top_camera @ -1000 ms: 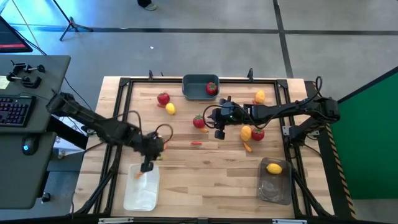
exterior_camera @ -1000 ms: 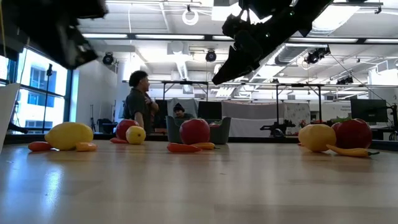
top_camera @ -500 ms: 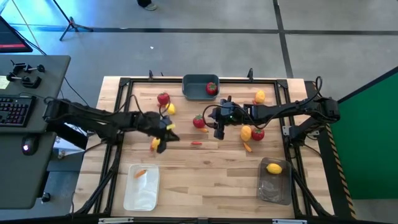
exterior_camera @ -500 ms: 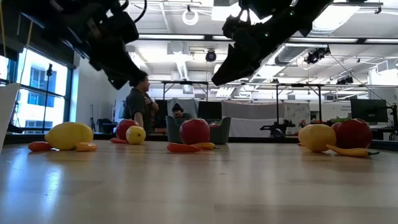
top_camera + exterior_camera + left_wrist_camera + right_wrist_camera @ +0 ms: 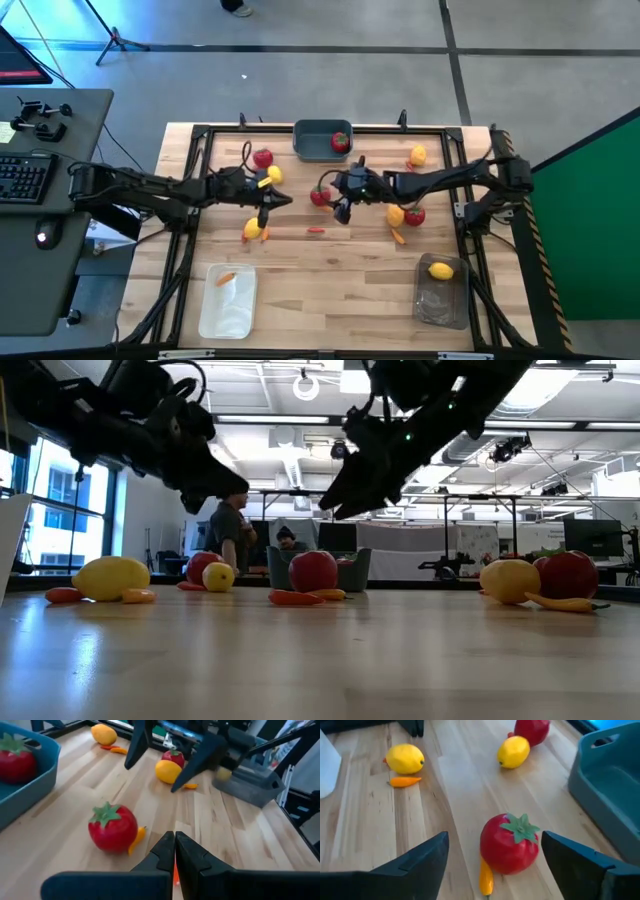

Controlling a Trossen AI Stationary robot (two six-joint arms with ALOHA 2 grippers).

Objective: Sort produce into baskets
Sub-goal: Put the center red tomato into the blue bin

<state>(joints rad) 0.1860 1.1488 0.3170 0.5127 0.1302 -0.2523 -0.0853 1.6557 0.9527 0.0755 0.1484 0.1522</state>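
Note:
A red tomato [image 5: 320, 196] with a green top sits on the table's middle, an orange pepper [image 5: 485, 877] against it. My right gripper [image 5: 495, 840] hangs open just above it, a finger on each side, touching nothing. My left gripper [image 5: 174, 851] is shut and empty, pointing at the same tomato [image 5: 112, 827] from the table's left. The blue basket [image 5: 316, 150] at the far edge holds a tomato [image 5: 341, 141]. The white basket [image 5: 228, 305] holds an orange piece [image 5: 227, 278]. The smoky basket [image 5: 441, 300] holds a lemon [image 5: 440, 270].
Loose on the table are a tomato [image 5: 262, 157], lemons [image 5: 252, 230] [image 5: 397, 213] [image 5: 417, 155], another tomato [image 5: 414, 214] and orange pieces [image 5: 316, 230] [image 5: 399, 236]. A black frame [image 5: 200, 135] runs round the table. People stand in the room beyond [image 5: 225, 525].
My left gripper has swung from above the white basket toward the far edge and right, to the table's middle, staying shut. My right gripper has shifted a little toward the table's left, over the tomato, and opened wide.

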